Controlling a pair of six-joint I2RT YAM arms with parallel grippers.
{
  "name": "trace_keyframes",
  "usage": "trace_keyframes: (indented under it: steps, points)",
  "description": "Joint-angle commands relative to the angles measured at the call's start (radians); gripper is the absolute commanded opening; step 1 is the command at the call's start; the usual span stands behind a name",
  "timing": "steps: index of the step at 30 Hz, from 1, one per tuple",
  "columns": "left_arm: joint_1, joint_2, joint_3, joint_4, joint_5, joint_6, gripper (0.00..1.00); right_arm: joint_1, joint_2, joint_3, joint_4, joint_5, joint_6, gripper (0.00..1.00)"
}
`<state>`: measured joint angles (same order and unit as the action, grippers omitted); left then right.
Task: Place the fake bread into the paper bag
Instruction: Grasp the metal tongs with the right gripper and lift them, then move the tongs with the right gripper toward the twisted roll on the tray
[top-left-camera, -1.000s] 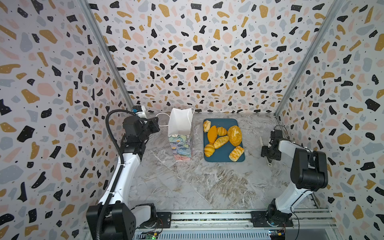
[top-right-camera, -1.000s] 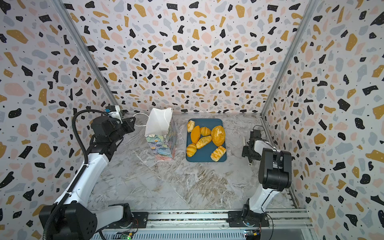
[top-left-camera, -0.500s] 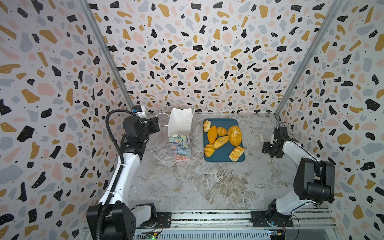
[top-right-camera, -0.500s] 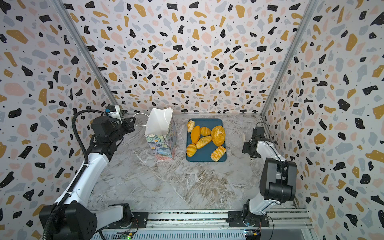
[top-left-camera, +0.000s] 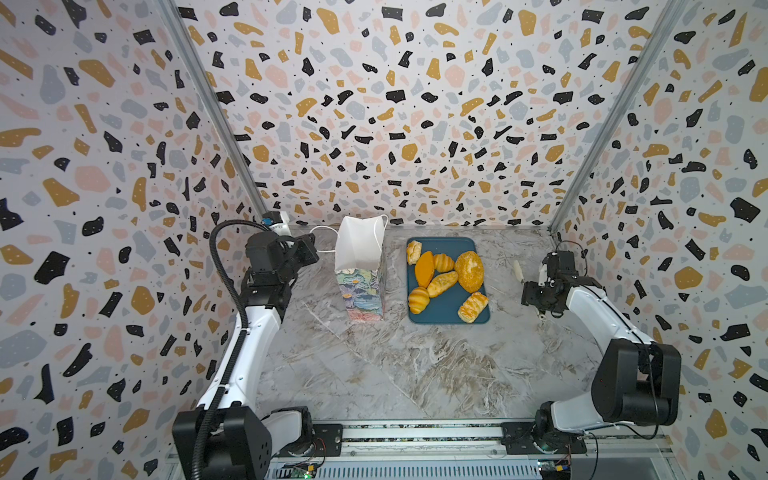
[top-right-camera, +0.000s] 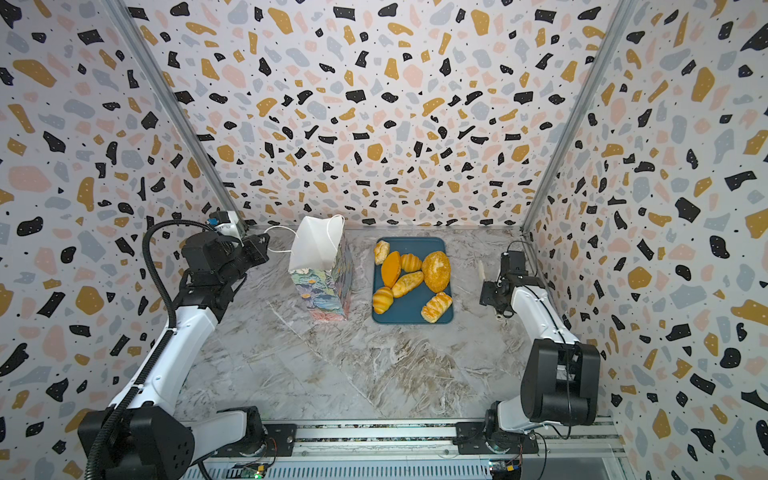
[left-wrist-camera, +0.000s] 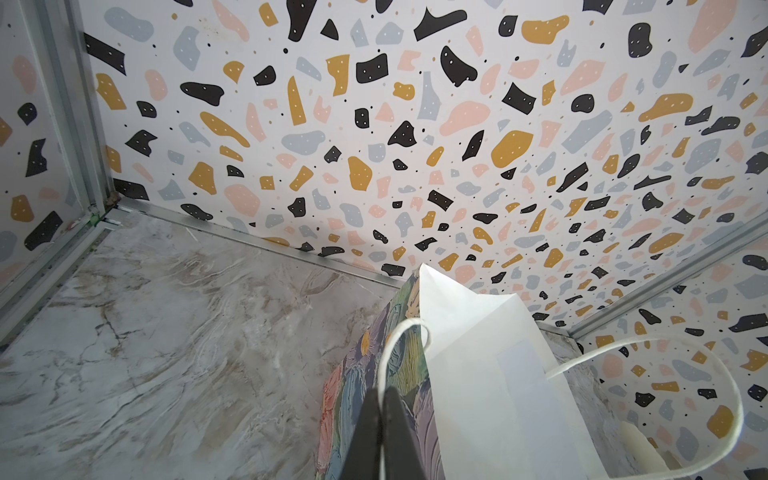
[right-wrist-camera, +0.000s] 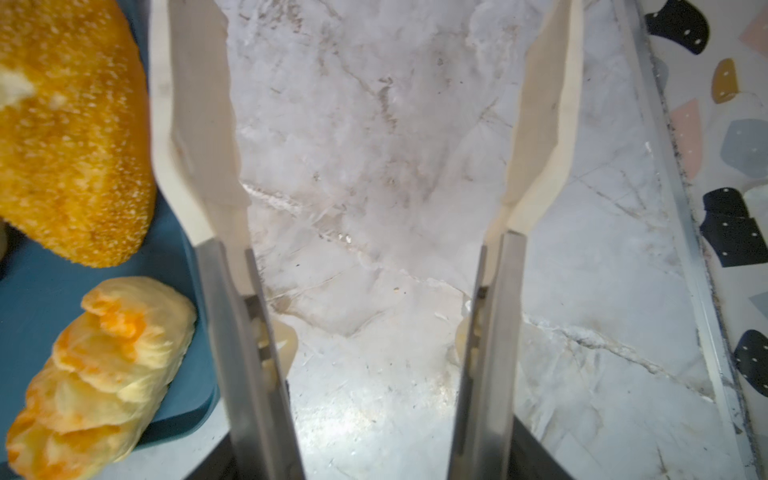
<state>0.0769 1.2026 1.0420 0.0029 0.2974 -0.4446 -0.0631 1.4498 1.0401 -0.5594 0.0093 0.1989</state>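
Tray (top-left-camera: 446, 311) in both top views holds fake bread (top-left-camera: 442, 284), paper bag (top-left-camera: 359, 266) upright at its left edge, right gripper (top-left-camera: 528, 272) just off its right edge, nearer | left wrist: left gripper (left-wrist-camera: 381, 394) clenched on cord handle (left-wrist-camera: 400, 332) | right wrist: right gripper (right-wrist-camera: 374, 83) spread, empty; seeded loaf (right-wrist-camera: 70, 124) beside one finger, long axis parallel

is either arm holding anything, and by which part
The left gripper, jaws shut, holds the paper bag by one white cord handle. The right gripper, jaws open, holds nothing.
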Motion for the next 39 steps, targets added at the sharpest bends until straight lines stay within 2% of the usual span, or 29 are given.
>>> trace_keyframes:
  steps: [1,9,18,20,27,32,39]
  points:
    - [0.003,-0.020,-0.012,0.056,-0.004,-0.014,0.00,0.051,-0.063,0.043,-0.034,-0.015,-0.007,0.67]
    - [0.004,-0.037,-0.047,0.123,0.024,-0.052,0.00,0.110,-0.177,0.024,-0.041,-0.157,0.029,0.68]
    - [0.003,-0.014,-0.038,0.125,0.071,-0.046,0.00,0.171,-0.253,0.025,-0.134,-0.151,0.102,0.67]
    - [0.004,-0.016,-0.042,0.129,0.066,-0.046,0.00,0.175,-0.271,0.027,-0.153,-0.158,0.145,0.70]
    - [0.003,-0.024,-0.044,0.129,0.060,-0.046,0.00,0.210,-0.346,-0.006,-0.204,-0.184,0.228,0.68]
    - [0.004,-0.033,-0.039,0.102,0.016,-0.013,0.00,0.227,-0.368,-0.035,-0.254,-0.255,0.278,0.68]
    - [0.003,-0.029,-0.039,0.103,0.019,-0.011,0.00,0.279,-0.381,-0.056,-0.279,-0.187,0.330,0.67]
